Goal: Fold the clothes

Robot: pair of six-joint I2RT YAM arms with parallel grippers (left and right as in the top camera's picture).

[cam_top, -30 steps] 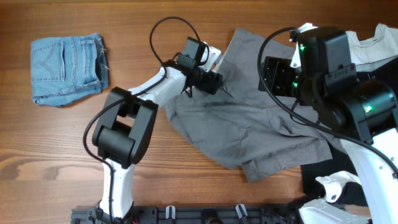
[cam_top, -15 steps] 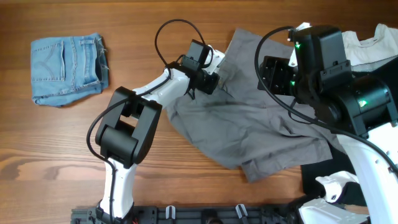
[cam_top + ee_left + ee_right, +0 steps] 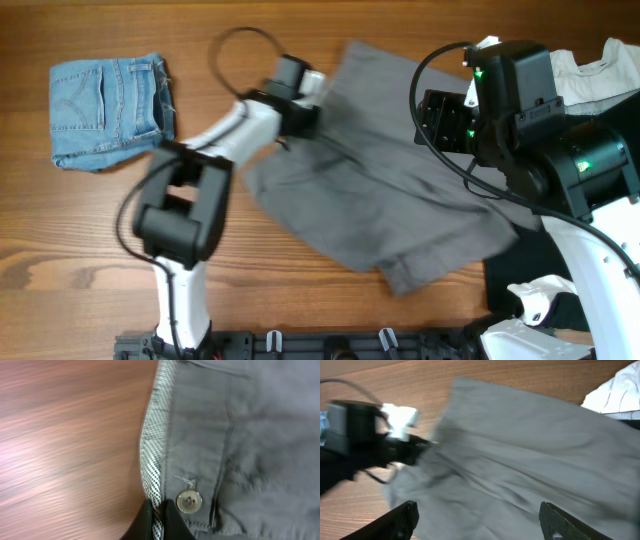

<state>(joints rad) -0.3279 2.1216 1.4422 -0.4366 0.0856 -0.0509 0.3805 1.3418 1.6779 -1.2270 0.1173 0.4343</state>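
The grey shorts (image 3: 400,190) lie spread and rumpled, well right of the denim shorts (image 3: 108,110), with the waistband button (image 3: 189,500) and speckled paler lining showing. The left gripper (image 3: 159,520) pinches the waistband edge on the side nearest the denim shorts. The right gripper (image 3: 480,520) gapes wide over the cloth, farther from them.

There is bare table (image 3: 60,230) to pass over on the left and in front, with only the blue shorts (image 3: 105,110) in the far corner, but the grey shorts (image 3: 400,200), black cloth (image 3: 505,285) and pale cloth (image 3: 605,80) crowd the right.
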